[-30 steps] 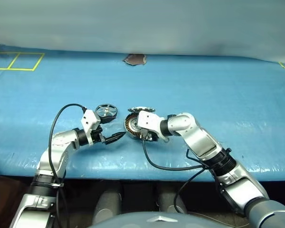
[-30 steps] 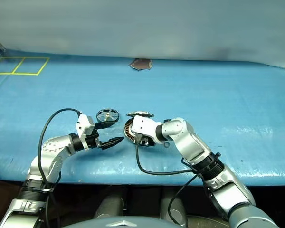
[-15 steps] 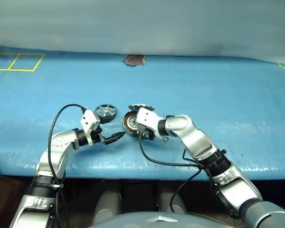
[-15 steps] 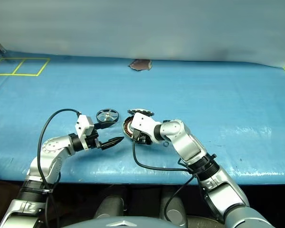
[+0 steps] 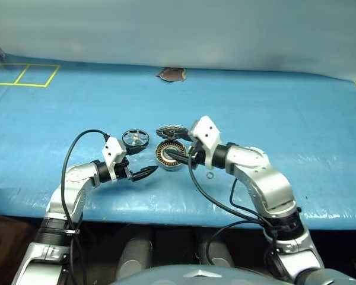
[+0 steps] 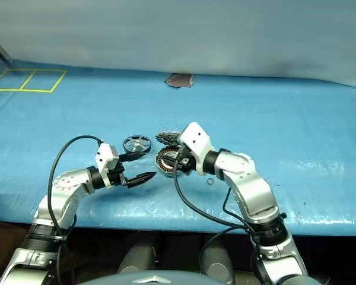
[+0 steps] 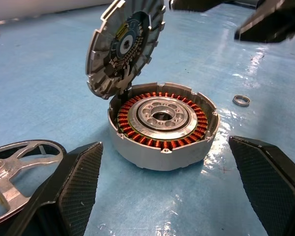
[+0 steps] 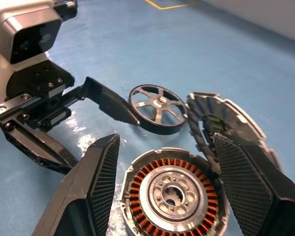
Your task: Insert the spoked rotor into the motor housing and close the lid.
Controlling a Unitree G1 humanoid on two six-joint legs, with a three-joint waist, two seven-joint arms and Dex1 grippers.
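Note:
The motor housing (image 5: 169, 155) lies flat on the blue table, its copper windings (image 7: 162, 123) facing up. The lid (image 7: 125, 46) stands tilted on edge against the housing's far rim, ribbed toothed face showing. To the housing's left lies the spoked rotor (image 5: 134, 139), flat on the table. My right gripper (image 8: 167, 142) hovers open just above the housing, a finger on each side, holding nothing. My left gripper (image 5: 147, 159) stands open and empty, low over the table, pointing at the housing from the left, with the rotor beside its far finger.
A small metal ring (image 5: 209, 175) lies on the table right of the housing. A brown patch (image 5: 170, 74) sits at the far edge, with yellow tape squares (image 5: 24, 75) at the far left. The table's front edge (image 5: 166, 208) runs just below both arms.
My right gripper has opened, let go of the housing, risen and rolled its wrist. The housing, tilted before, now lies flat with the lid leaning on it. The left arm kept still.

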